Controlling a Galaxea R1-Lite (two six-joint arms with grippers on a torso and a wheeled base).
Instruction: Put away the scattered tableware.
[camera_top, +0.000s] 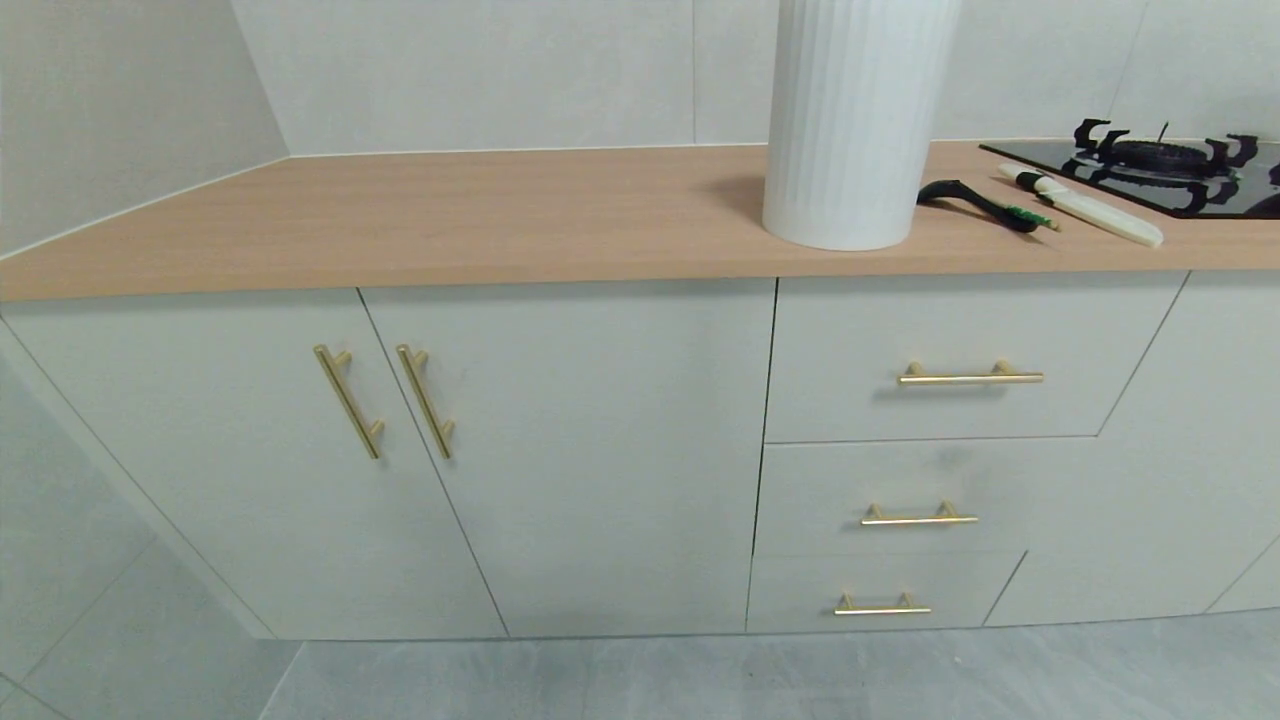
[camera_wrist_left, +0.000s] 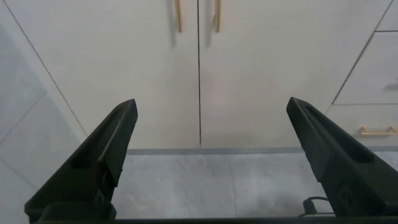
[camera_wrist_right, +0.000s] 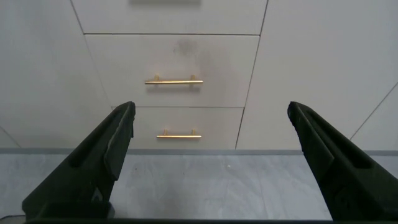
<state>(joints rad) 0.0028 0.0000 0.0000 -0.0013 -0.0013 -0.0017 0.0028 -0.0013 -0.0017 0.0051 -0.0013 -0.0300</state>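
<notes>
**While both end effectors hang open, the tableware lies on the table**

Where the wooden table (camera_top: 450, 220) runs along the wall, we see the scattered pieces gathered near its right end. A black utensil (camera_top: 975, 203) lies flat just beside the base of a tall white ribbed container (camera_top: 855, 120), on the container's right, and its far end shows some green. Close to it, further right, a long white utensil (camera_top: 1085, 205) lies at a slant, its upper end touching or just overlapping the edge of the black hob (camera_top: 1150, 165); we cannot tell which.

Below the table stand two pale cabinet doors (camera_top: 560, 450) with slanting gold handles, and to their right a stack of three drawers (camera_top: 950, 360), each with a gold bar handle.

Our left end effector (camera_wrist_left: 211, 104) sits low in front of the double doors, near the floor (camera_wrist_left: 205, 186), its two dark fingers (camera_wrist_left: 112, 143) spread wide with nothing between them. Our right end effector (camera_wrist_right: 211, 107) faces the lower drawers, fingers (camera_wrist_right: 109, 146) equally wide apart and holding nothing. Both are well apart from the tableware above.
</notes>
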